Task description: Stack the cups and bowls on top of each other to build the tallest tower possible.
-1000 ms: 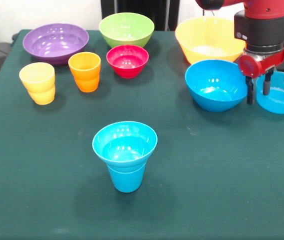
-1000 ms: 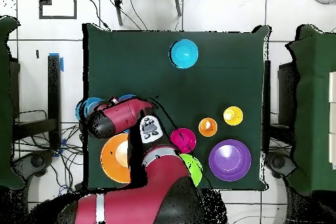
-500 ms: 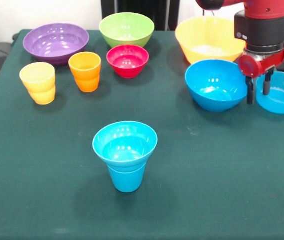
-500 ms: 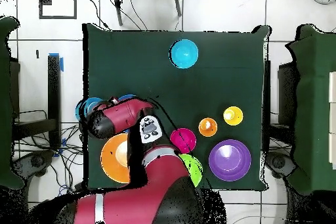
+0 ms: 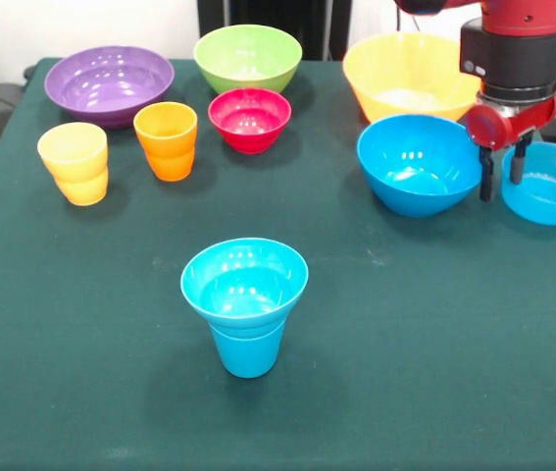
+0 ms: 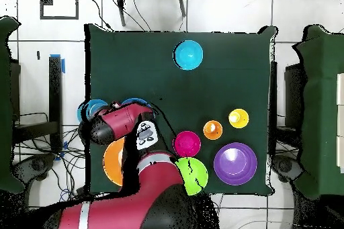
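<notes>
A blue cup [image 5: 248, 351] stands near the table's front with a small blue bowl [image 5: 244, 283] set on it; this short tower also shows in the overhead view [image 6: 189, 55]. My gripper [image 5: 501, 179] hangs open at the right, between a mid-size blue bowl [image 5: 418, 163] and a smaller blue bowl [image 5: 550, 186]. Its left finger [image 5: 485, 182] is at the mid-size bowl's right rim. It holds nothing. The yellow-orange bowl [image 5: 410, 77] sits just behind. The purple bowl [image 5: 109, 82], green bowl [image 5: 247, 55], red bowl [image 5: 249, 118], orange cup [image 5: 167, 140] and yellow cup [image 5: 75, 162] stand at the far left.
In the overhead view my arm [image 6: 121, 122] covers the gripper and most of the two blue bowls. The smaller blue bowl sits close to the table's right edge in the front view.
My gripper has shifted slightly left. The mid-size blue bowl has slid a little left with it. Nothing else has moved.
</notes>
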{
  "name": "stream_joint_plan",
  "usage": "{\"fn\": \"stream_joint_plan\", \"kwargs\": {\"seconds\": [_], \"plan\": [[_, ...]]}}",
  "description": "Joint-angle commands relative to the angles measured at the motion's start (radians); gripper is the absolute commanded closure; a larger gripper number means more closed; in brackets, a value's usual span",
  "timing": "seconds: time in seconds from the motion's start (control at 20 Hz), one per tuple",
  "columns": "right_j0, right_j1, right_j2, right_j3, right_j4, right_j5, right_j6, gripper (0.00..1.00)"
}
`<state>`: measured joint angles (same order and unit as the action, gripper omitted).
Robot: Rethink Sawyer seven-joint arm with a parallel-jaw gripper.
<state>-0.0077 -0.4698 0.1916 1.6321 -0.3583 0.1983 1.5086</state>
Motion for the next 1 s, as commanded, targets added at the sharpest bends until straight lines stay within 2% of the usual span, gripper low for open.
{"fn": "stream_joint_plan", "kwargs": {"seconds": [0.05, 0.85, 0.9, 1.0], "plan": [[0.02, 0.085, -0.02, -0.039, 0.018, 0.005, 0.16, 0.0], [0.07, 0.109, -0.053, -0.055, 0.083, -0.03, 0.189, 0.0], [0.072, 0.11, -0.055, -0.055, 0.089, -0.032, 0.194, 1.0], [0.075, 0.118, -0.056, -0.063, 0.093, -0.037, 0.192, 1.0]]}}
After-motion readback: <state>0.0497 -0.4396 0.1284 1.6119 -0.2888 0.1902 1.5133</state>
